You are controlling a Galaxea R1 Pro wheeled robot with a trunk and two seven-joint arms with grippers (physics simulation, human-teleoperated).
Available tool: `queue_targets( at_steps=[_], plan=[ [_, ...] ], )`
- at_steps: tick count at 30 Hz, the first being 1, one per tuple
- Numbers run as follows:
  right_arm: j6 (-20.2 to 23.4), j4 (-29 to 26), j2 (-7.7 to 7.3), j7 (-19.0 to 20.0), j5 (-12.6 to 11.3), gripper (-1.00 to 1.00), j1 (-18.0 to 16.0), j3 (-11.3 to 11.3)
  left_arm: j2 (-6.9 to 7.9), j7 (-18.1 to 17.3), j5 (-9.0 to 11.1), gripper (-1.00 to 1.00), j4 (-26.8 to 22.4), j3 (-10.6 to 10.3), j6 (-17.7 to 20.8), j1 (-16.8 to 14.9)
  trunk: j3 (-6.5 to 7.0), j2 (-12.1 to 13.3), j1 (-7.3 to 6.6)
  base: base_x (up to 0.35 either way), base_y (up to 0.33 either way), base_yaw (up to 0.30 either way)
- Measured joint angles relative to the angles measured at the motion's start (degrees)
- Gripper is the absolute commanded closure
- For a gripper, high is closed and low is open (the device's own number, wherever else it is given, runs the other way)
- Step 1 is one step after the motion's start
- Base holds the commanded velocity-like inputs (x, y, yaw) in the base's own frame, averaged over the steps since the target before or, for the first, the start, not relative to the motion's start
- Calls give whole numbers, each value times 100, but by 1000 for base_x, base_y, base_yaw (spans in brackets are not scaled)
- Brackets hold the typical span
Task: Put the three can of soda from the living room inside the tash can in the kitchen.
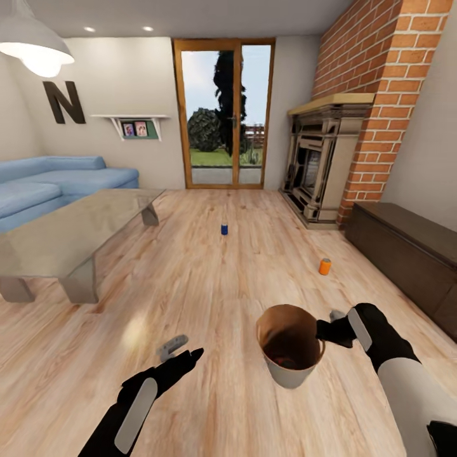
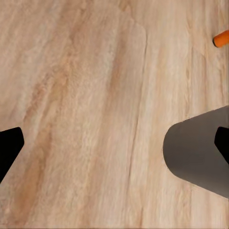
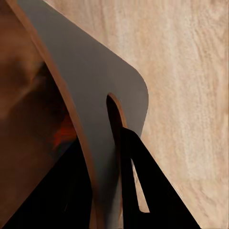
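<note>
Out on the wood floor (image 1: 209, 279) of the living room, the right gripper (image 1: 330, 330) is clamped on the rim of the bin (image 1: 290, 371), one finger inside and one outside the wall, as the right wrist view shows, and the bin hangs tilted beside the arm. Something orange-red (image 3: 64, 133) lies deep inside it, probably a can, though it is too dim to be sure. The left gripper (image 1: 181, 352) hovers empty over bare boards with its fingers spread apart.

Two cans stand on the floor: a blue can (image 1: 224, 229) far ahead toward the glass door (image 1: 223, 114), and an orange can (image 1: 325, 266) nearer, on the right, not far from the dark cabinet (image 1: 406, 254) and well apart from the bin. The orange can also shows at the edge of the left wrist view (image 2: 221, 38).

The cans look light, stiff and smooth, so they may roll or tip if nudged; a grip across the middle of the upright side seems safest. The bin looks light and rigid, and a pinch on its thin rim lets it swing, so it should be carried gently.
</note>
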Motion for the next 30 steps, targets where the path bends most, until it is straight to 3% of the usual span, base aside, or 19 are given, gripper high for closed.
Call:
queue_targets(
  at_steps=[2,5,6,8,10,12,16,20,21,25,26,30],
  plan=[
    [1,-184,-155,20,-162,100,191,22,-10,3,-6,-100,-2,-7,-5,1,-4,0,0,347,0,-276],
    [-11,-391,-227,10,386,100,472,31,-18,8,-73,-100,-7,-9,-6,2,-11,0,1,347,0,-278],
    [-12,-499,-244,11,413,100,609,30,-26,11,-136,-100,-8,-10,-6,2,-14,0,0,347,0,-278],
    [-8,-633,-260,25,267,100,756,27,-38,15,-212,-100,-8,-11,-6,2,-18,0,0,347,0,-279],
    [1,-735,-323,45,-35,100,826,15,-46,17,-250,-100,-4,-12,-7,2,-21,0,0,347,0,-279],
    [1,-774,-410,53,-81,100,864,13,-50,18,-271,-100,-6,-12,-7,2,-25,0,0,347,0,-276],
    [-21,-802,-509,223,451,100,897,2,-52,26,-293,-100,-2,-11,-6,3,-32,0,0,347,0,-143],
    [1,-813,-565,440,-120,100,902,-5,-54,27,-297,-100,15,-13,-8,1,-33,0,0,347,0,-35],
    [1,-820,-598,477,-164,100,901,-11,-54,27,-298,-100,21,-13,-8,1,-33,0,0,347,0,-12],
    [-23,-817,-642,486,315,100,897,-24,-61,28,-299,-100,43,-11,-7,2,-34,0,0,347,0,-4],
    [-24,-819,-646,490,322,100,892,-26,-66,28,-299,-100,61,-11,-7,2,-34,0,0,347,0,-1],
    [0,-823,-646,520,-40,100,877,-27,-70,28,-299,-100,95,-18,-7,0,-34,0,0,347,0,0]
  ],
)
